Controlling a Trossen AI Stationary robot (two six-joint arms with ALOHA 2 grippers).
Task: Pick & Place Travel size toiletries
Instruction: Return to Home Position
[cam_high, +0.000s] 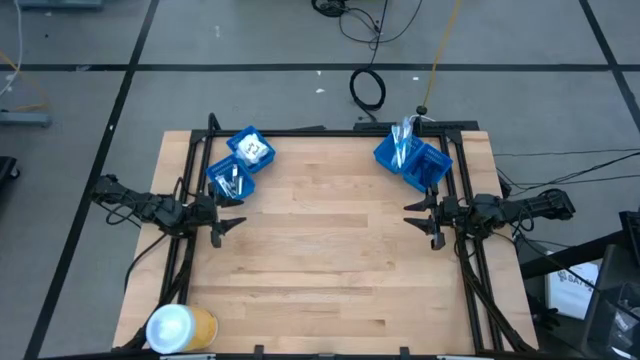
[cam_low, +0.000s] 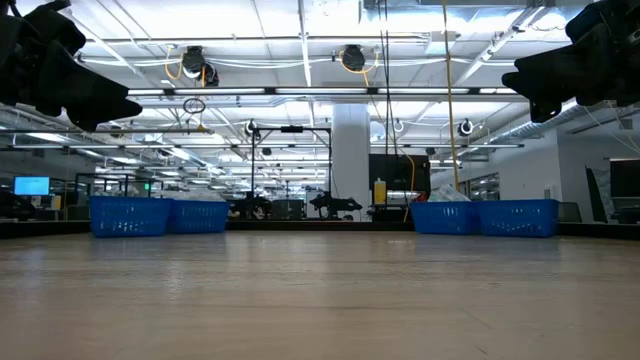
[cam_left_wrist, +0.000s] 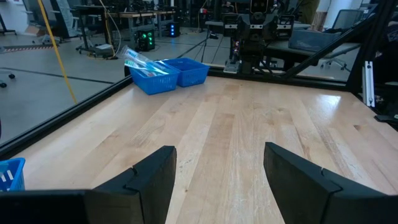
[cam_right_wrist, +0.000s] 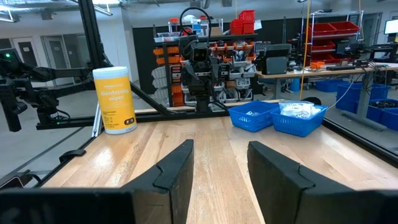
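Two arms hang at opposite edges of the table (cam_high: 330, 260) and the boards between them look bare, so from here the trouble would come from carelessness. Far left, the wipes canister (cam_high: 180, 327) stands at the near corner, well apart from any reach. The left gripper (cam_high: 234, 213) hovers released, fingers spread on nothing, just beside the left blue bins (cam_high: 230, 180) where the travel size toiletries (cam_high: 252, 148) lie heaped. A sloppy swing on the way home clips that nearer bin and scatters the lot. Across the table, the right blue bins (cam_high: 428, 165) hold more, and the toothbrush packs (cam_high: 403, 135) stick up above the rim, easy to snag. The right gripper (cam_high: 412, 216) waits near them, likewise unclenched and empty; a finger catching a pack would drag it out onto the wood
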